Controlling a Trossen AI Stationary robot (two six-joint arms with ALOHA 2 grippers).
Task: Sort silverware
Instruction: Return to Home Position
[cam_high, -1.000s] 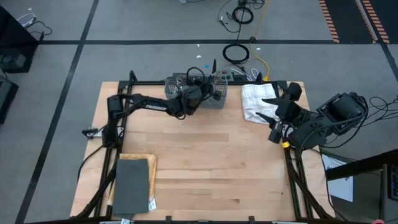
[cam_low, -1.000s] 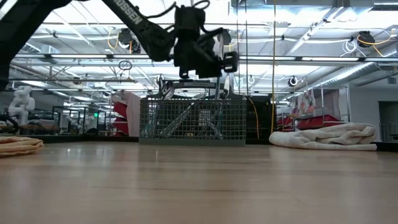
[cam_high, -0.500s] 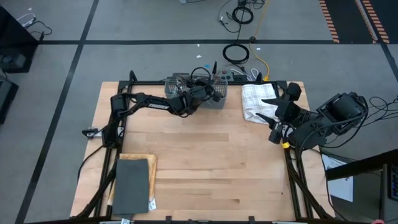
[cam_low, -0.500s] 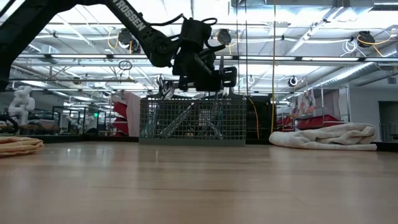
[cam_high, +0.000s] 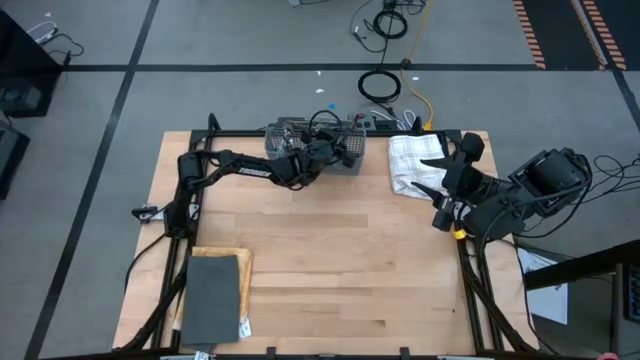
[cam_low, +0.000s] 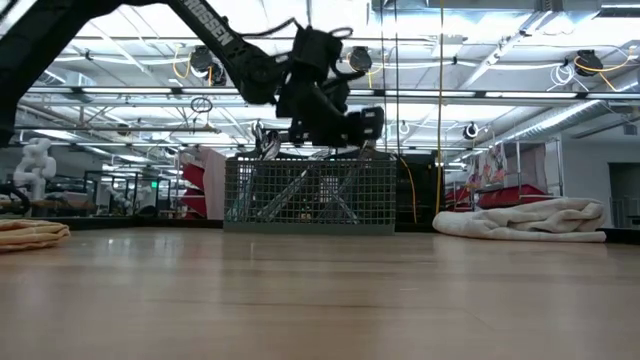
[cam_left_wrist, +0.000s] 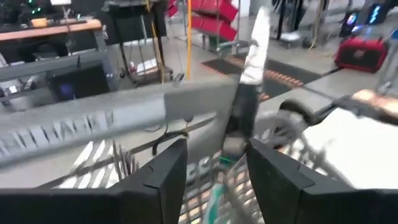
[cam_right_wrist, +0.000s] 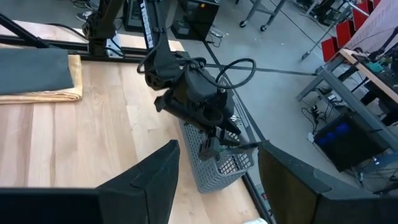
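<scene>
The grey mesh basket (cam_high: 322, 148) stands at the table's far edge, with silverware (cam_low: 300, 195) leaning inside it behind the mesh. My left gripper (cam_high: 328, 150) hovers just over the basket's top (cam_low: 310, 160) with its fingers apart. In the left wrist view, a thin upright piece of silverware (cam_left_wrist: 247, 74) with a pale upper end shows blurred in the gap between the fingers. My right gripper (cam_high: 438, 195) waits open at the table's right side, beside the white towel (cam_high: 412, 160). The right wrist view looks toward the basket (cam_right_wrist: 217, 165). My left gripper has its fingers on either side of the upright piece of silverware (cam_left_wrist: 239, 118), coming from above the basket. The piece stands close to one finger (cam_left_wrist: 273, 180). I cannot tell whether it touches that finger.
A dark grey mat on a folded tan cloth (cam_high: 215, 290) lies at the near left corner. The white towel (cam_low: 525, 220) is heaped at the far right. Cables and a power strip (cam_high: 385, 120) lie beyond the far edge. The middle of the wooden table (cam_high: 330, 260) is bare.
My left gripper has come down a little over the basket and has tipped slightly. My right arm has kept still.
</scene>
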